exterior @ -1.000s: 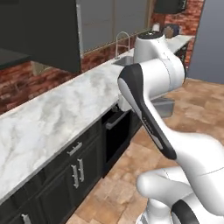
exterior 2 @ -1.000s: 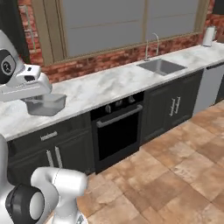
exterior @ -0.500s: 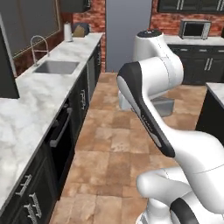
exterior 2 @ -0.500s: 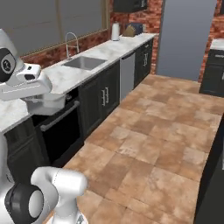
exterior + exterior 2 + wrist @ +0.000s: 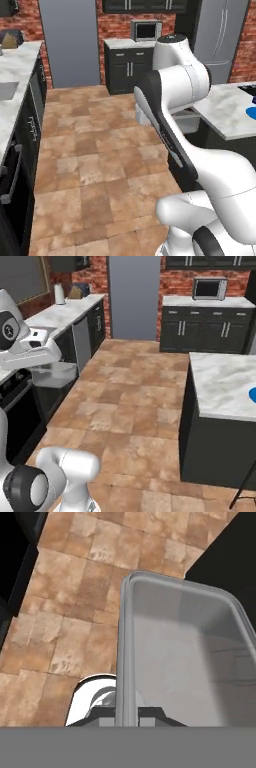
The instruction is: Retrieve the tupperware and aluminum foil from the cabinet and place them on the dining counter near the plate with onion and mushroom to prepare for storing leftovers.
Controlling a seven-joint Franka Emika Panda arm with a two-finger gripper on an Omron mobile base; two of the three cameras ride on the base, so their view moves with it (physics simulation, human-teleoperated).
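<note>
My gripper [image 5: 127, 714] pinches one long rim of the tub [image 5: 180, 657], a fingertip on each side of that wall. The tub runs out from the fingers over tiled floor [image 5: 75, 612], empty, its base clear and greyish.

From the right base camera the tub [image 5: 54, 374] hangs just under my hand [image 5: 31, 352], held level at about counter height, beside the dark base units [image 5: 22, 406] on the left.

From the left base camera my arm [image 5: 175, 100] is folded: upper link rising, forearm angled down across the frame, with the tub [image 5: 186, 120] partly hidden behind it.

Further right, the island [image 5: 227, 112] shows just behind the tub. The blue plate [image 5: 251, 113] sits at its far edge, cut by the frame.
</note>
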